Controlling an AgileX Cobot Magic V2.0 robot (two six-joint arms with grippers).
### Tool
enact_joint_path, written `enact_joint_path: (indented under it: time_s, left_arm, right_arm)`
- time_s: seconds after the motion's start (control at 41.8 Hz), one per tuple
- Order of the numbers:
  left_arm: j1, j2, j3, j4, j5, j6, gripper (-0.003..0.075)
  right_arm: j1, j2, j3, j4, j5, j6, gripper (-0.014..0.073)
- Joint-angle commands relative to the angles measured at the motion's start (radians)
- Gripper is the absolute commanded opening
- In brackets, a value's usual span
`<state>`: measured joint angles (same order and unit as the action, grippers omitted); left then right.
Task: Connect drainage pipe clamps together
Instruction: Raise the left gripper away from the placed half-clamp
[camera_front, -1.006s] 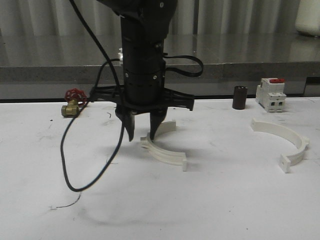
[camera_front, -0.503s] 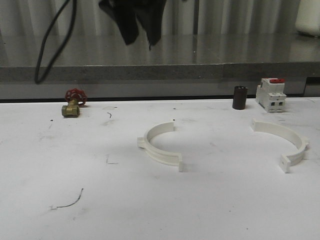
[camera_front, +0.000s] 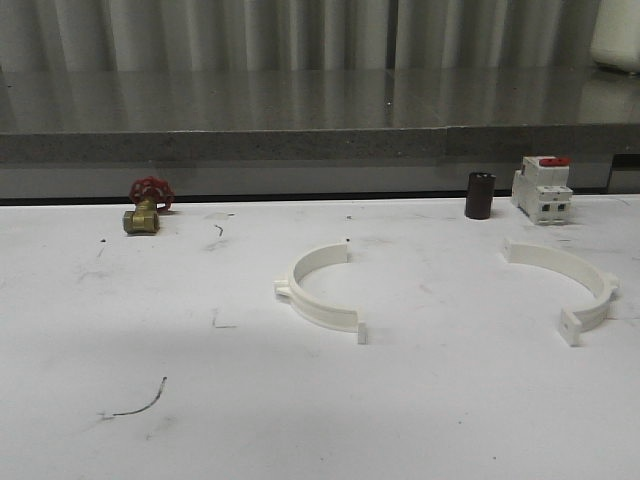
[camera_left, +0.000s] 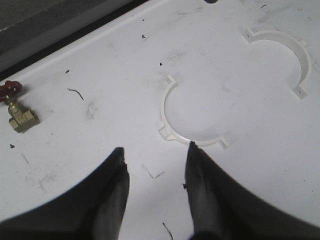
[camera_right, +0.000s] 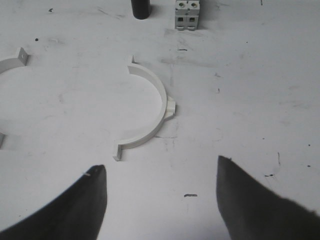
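**Two halves apart, both claws empty — alignment is the hazard**

Near-centre clamp half (camera_front: 318, 288) lies flat on the white table (camera_front: 300, 420), open side facing right and far. Second clamp half (camera_front: 566, 288) lies well apart to the right, open side facing left and near. Not joined.

Left gripper (camera_left: 156, 165): fingers spread, nothing between them, above the table on the near side of the centre half (camera_left: 185, 117). Right gripper (camera_right: 161, 182): fingers wide apart, empty, above the table near the right half (camera_right: 148, 111).

Risks, as judged:
- Thin, low bands on a smooth top; a pinch on the arc could skid or flip a half rather than lift it.
- End tabs are small; slight rotation when the halves meet would leave the tabs missing each other.
- Breaker (camera_front: 541, 189) and dark cylinder (camera_front: 480, 195) stand just beyond the right half; a wide approach could knock them.
- Brass valve (camera_front: 146, 206) sits far left, out of the way.
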<state>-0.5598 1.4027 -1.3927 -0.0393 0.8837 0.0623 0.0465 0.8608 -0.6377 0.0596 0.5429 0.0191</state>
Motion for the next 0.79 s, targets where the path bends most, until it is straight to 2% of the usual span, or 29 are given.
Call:
enact_joint_path:
  time_s: [0.0, 0.192, 0.455, 0.766]
  left_arm:
    - [0.0, -0.141, 0.095, -0.024, -0.118, 0.028, 0.0272]
    - [0.0, -0.382, 0.357, -0.047, -0.259, 0.106, 0.0272]
    - [0.0, -0.708, 0.659, -0.05, -0.325, 0.106, 0.0272]
    - [0.0, -0.912, 0.774, -0.051, -0.333, 0.106, 0.0271]
  right_arm:
    - [-0.006, -0.001, -0.035, -0.005, -0.055, -0.01, 0.0492]
    - [-0.006, -0.001, -0.035, -0.005, -0.055, -0.01, 0.0492]
    - [-0.006, -0.001, -0.035, -0.002, -0.055, -0.009, 0.0492]
    - [-0.006, -0.001, -0.035, 0.008, -0.058, -0.009, 0.0492]
